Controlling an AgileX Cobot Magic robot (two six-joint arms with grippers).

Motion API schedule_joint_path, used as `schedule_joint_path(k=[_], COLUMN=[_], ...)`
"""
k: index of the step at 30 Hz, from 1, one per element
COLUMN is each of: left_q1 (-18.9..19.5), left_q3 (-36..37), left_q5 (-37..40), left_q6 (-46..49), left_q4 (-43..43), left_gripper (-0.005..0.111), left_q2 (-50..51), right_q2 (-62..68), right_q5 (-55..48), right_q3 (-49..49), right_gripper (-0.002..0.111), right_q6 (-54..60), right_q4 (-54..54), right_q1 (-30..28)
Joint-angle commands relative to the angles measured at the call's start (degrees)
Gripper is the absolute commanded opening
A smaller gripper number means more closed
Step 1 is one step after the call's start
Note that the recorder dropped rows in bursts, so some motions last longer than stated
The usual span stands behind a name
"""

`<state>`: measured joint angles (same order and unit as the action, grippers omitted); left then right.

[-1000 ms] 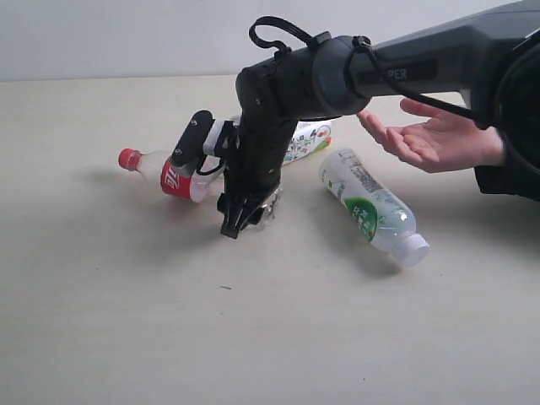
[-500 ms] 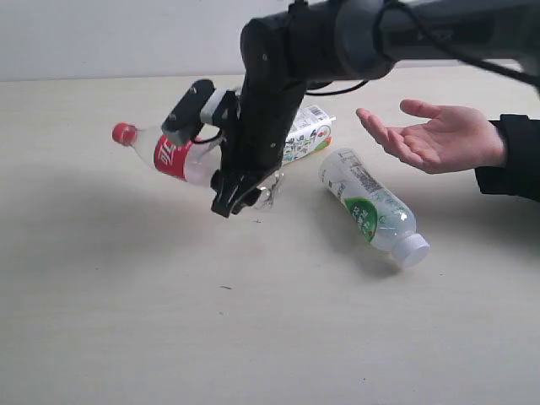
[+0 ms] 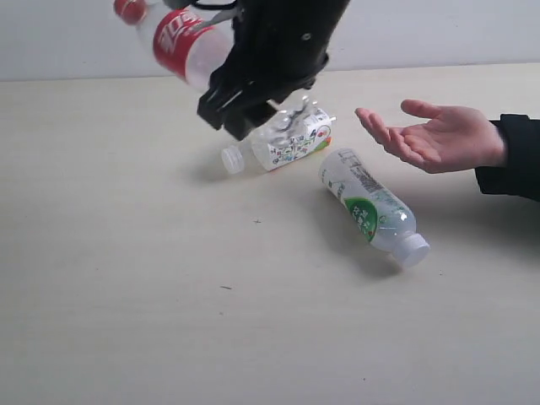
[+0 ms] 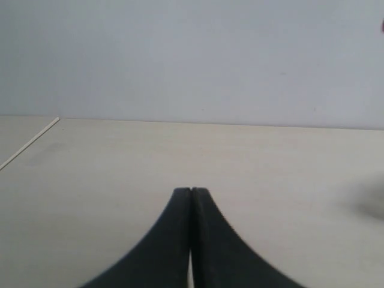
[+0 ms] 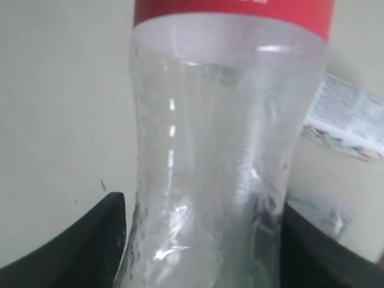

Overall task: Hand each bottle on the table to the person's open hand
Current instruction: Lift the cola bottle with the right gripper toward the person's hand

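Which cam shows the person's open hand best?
Exterior view: the person's open hand is whole there, palm up, empty. Neither wrist view shows it: left sees table and wall, right the red-label bottle close up.

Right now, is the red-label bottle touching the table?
Apart. Exterior view: the red-label bottle hangs high above the table, held in the right gripper.

At 12 o'clock in the exterior view: plain pale grey-white wall [image 3: 439, 34], spanning the full width, unmarked. Also caught by the left wrist view, with a thin pale slanted line [image 4: 30, 141], nature unclear.
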<state>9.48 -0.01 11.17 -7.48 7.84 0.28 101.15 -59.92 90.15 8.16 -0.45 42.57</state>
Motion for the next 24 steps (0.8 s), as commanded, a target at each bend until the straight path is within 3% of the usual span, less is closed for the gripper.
schedule_joint_path(k=[1, 11, 15, 24], left_q1=[-0.22, -0.22, -0.22, -0.22], left_q3=[0.01, 0.01, 0.01, 0.01], left_q5=[0.11, 0.11, 0.11, 0.11], left_q6=[0.17, 0.17, 0.17, 0.17], left_q4=[-0.51, -0.51, -0.51, -0.51], left_gripper=[0.000, 0.000, 0.000, 0.000], left_q2=[-0.28, -0.28, -0.28, -0.28], right_q2=[-7.42, -15.08, -13.77, -10.79], right_q5=[-2.29, -0.06, 4.40, 10.80], right_q3=[-5.36, -24.03, -27.77, -27.89], right_gripper=[0.000, 0.000, 0.000, 0.000], right_q6=[-10.07, -16.29, -17.27, -20.24], right_q4=[-8.08, -8.08, -6.96, -7.27], right_q1=[-3.20, -20.05, -22.57, -22.58])
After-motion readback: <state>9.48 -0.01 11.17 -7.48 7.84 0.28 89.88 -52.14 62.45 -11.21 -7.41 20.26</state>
